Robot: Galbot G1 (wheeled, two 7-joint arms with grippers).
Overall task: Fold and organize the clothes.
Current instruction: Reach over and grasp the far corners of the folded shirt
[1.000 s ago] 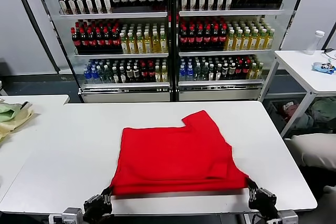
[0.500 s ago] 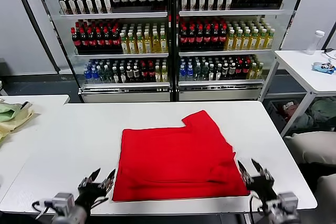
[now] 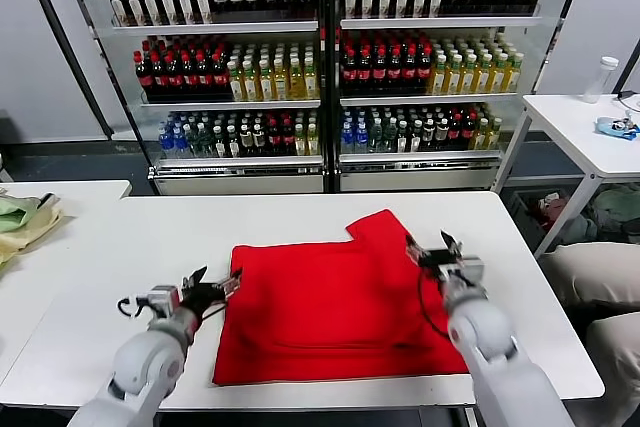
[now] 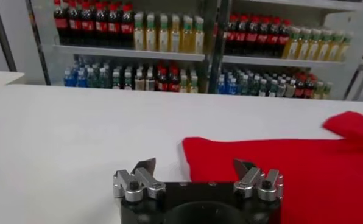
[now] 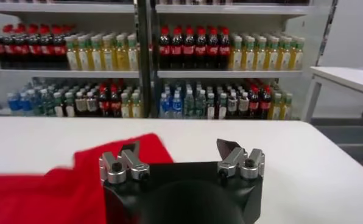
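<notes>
grippers first: the left gripper (image 3: 212, 285) has its black fingers spread apart and holds nothing, poised at the 9 o'clock edge of the bright red soft-fabric t-shirt (image 3: 335, 307), just beside the cloth. in the left wrist view that left gripper (image 4: 195, 167) points over bare tabletop with the red t-shirt (image 4: 291, 176) ahead of it. the right gripper (image 3: 436, 250) also stands with fingers parted and empty, over the shirt's 2 o'clock corner by the raised sleeve; in the right wrist view the right gripper (image 5: 178, 150) shows red cloth (image 5: 53, 189) below one finger. the shirt lies folded flat at the middle of the white rectangular table (image 3: 120, 267). a pale green-and-yellow cloth pile (image 3: 22, 222) sits at 9 o'clock on a separate table, and glass-fronted drink coolers (image 3: 330, 67) filled with bottles stand at 12 o'clock.
</notes>
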